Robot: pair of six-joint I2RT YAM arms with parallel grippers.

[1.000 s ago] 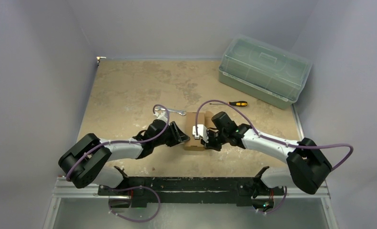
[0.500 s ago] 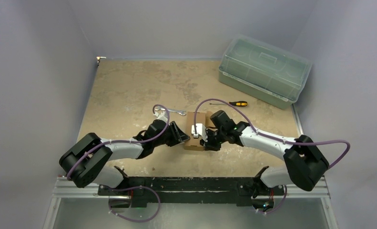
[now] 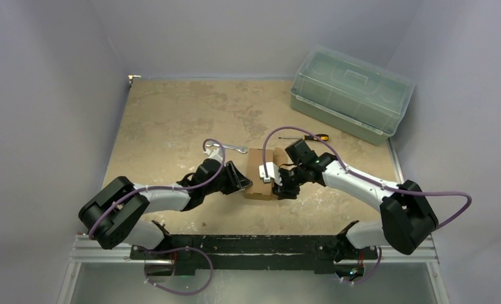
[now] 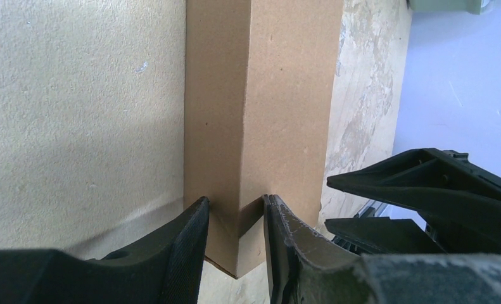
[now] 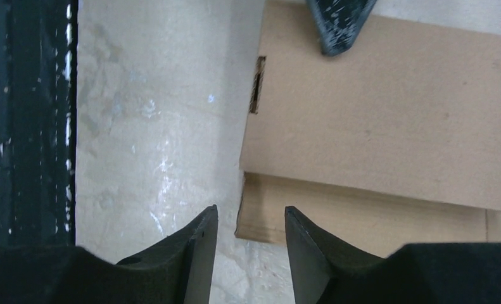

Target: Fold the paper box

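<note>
Looking down from above, we find the paper box [image 3: 255,163] lying on the table [image 3: 171,114], toward its near edge and between the two arms. It is plain brown cardboard, partly folded, with one panel raised along a crease.

Our left hand [image 3: 242,182] meets the box from the left. In the left wrist view, the left hand [image 4: 235,202] has its dark fingers [image 4: 184,247] pressed against either side of the upright cardboard fold [image 4: 279,95], pinching the near end.

Our right hand [image 3: 276,185] sits at the box's right side. In the right wrist view, the right hand [image 5: 249,212] has its fingers [image 5: 200,253] spread apart. The near corner of the box [image 5: 393,95] shows in the gap between them, and we cannot see either finger touching it. A narrow slot is cut near that edge.

Beyond the box, a small silver wrench [image 3: 235,148] and a yellow-and-black-handled screwdriver [image 3: 314,137] lie on the table. A translucent green lidded bin [image 3: 352,95] stands at the far right corner, well apart from the box.
</note>
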